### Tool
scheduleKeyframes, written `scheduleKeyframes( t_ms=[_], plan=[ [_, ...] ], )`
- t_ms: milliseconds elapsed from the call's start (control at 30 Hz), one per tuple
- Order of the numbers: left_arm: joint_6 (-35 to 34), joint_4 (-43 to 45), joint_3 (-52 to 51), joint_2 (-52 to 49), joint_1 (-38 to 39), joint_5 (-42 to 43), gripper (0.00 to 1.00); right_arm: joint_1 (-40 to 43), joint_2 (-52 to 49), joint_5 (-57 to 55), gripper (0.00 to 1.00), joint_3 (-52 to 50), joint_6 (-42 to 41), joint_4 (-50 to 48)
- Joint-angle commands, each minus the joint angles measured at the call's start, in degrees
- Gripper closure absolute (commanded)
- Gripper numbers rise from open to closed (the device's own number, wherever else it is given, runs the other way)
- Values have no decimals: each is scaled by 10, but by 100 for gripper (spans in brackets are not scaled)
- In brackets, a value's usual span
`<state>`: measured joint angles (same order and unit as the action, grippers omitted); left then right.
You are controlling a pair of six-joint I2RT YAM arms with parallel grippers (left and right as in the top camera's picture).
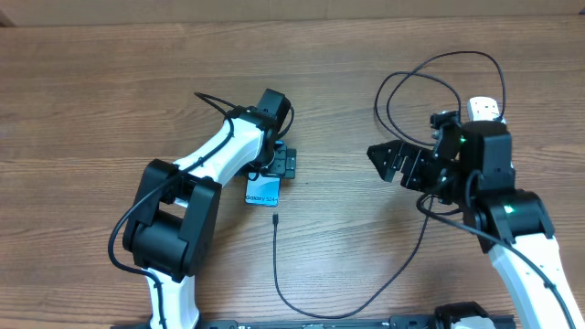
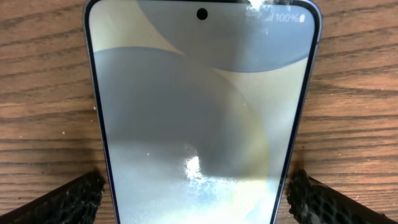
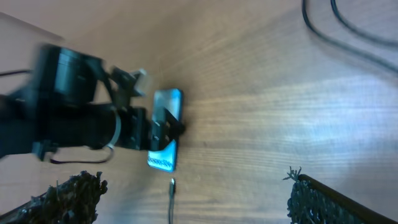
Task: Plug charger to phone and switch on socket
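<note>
The slim rectangular smartphone with a blue-teal screen [image 1: 262,192] lies flat on the brown wooden table [image 1: 91,91], toward 9 o'clock of its centre. The screen text reads "Galaxy S24"; the status bar shows "100%". The left gripper [image 2: 198,200] reaches down over the phone, jaws fully spread, one finger beside each long edge, clamping nothing. The thin black charger cable [image 1: 277,265] ends with its connector tip [image 1: 275,219] just at the phone's 6 o'clock, unplugged. The right gripper [image 1: 382,163] hovers well apart at 3 o'clock, jaws wide and empty.

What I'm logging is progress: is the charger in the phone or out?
Out: the charger tip lies loose beside the phone, a gap between them.
</note>
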<state>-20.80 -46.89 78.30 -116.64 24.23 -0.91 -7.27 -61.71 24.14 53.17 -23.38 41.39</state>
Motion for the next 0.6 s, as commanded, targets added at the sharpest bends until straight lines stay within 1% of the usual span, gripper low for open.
scheduleKeyframes(
  t_ms=[0,367,467,567],
  plan=[
    [7,2,-16,-11,-2,39,0,-3,-28,4,0,17,-7,15],
    [7,7,-16,-11,-2,39,0,-3,-124,4,0,16,-7,57],
    [7,11,-16,-11,-2,39,2,-3,-148,4,0,16,-7,58],
    [7,14,-16,-11,-2,39,8,-3,-167,4,0,16,-7,61]
  ],
)
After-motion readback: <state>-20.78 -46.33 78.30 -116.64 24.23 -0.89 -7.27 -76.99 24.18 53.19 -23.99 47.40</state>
